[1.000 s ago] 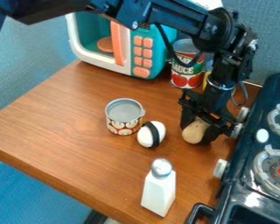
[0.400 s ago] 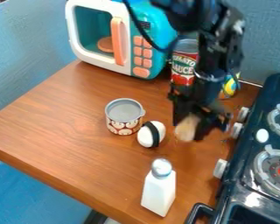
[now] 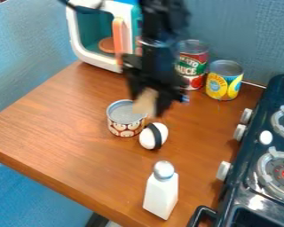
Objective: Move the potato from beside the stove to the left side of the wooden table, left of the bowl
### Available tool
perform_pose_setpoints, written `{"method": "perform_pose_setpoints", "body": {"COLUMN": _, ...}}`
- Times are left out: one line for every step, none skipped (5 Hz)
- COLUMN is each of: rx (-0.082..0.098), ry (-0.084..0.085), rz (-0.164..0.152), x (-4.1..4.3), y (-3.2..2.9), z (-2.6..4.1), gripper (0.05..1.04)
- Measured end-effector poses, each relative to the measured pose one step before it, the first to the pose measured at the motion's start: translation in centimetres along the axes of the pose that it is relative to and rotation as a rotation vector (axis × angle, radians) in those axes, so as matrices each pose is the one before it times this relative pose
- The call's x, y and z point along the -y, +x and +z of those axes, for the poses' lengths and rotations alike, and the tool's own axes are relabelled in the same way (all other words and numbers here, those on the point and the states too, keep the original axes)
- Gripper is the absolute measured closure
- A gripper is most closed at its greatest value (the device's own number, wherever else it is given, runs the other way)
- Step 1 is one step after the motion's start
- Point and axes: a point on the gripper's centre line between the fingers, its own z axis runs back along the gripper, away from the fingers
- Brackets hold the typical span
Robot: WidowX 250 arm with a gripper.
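The gripper (image 3: 145,104) hangs over the right rim of a small open metal can (image 3: 124,125) with a red-and-cream pattern. Between its fingers is a tan, rounded object (image 3: 144,103), blurred, on which they are shut. Just below and to the right, a white egg-shaped object with a black band (image 3: 159,133) rests on the wooden table beside the can. Whether the tan object touches the can's rim, I cannot tell.
A white shaker with a silver cap (image 3: 160,195) stands near the front edge of the table (image 3: 61,128). Behind are a toy microwave (image 3: 79,48), a tomato can (image 3: 191,66) and a yellow-labelled can (image 3: 223,82). The black toy stove (image 3: 251,177) flanks the right side.
The gripper has moved left and up from near the stove with the tan object, which now hangs by the small can. The yellow-labelled can has come into full sight.
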Motion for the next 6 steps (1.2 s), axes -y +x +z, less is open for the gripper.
{"method": "perform_pose_setpoints", "body": {"rx": -0.0575, "ry": -0.0533, "rz": 0.1269, "x": -5.082, "y": -2.521, "z": -0.263, "gripper": 0.441}}
{"method": "perform_pose_setpoints", "body": {"rx": -0.0437, "ry": -0.005, "rz": 0.0996, "x": -5.051, "y": -1.172, "z": -0.224, "gripper": 0.441}}
{"method": "perform_pose_setpoints", "body": {"rx": -0.0629, "ry": 0.0272, "rz": 0.0561, "x": -3.571, "y": -0.091, "z": -0.96, "gripper": 0.441}}
{"method": "perform_pose_setpoints", "body": {"rx": -0.0794, "ry": 0.0247, "rz": 0.0077, "x": -1.703, "y": 0.397, "z": -2.821, "gripper": 0.441}}
{"method": "perform_pose_setpoints", "body": {"rx": -0.0832, "ry": 0.052, "rz": 0.0198, "x": -0.876, "y": 0.273, "z": -2.082, "gripper": 0.441}}
{"method": "perform_pose_setpoints", "body": {"rx": -0.0802, "ry": 0.0226, "rz": -0.0151, "x": -0.147, "y": -0.011, "z": -2.466, "gripper": 0.441}}
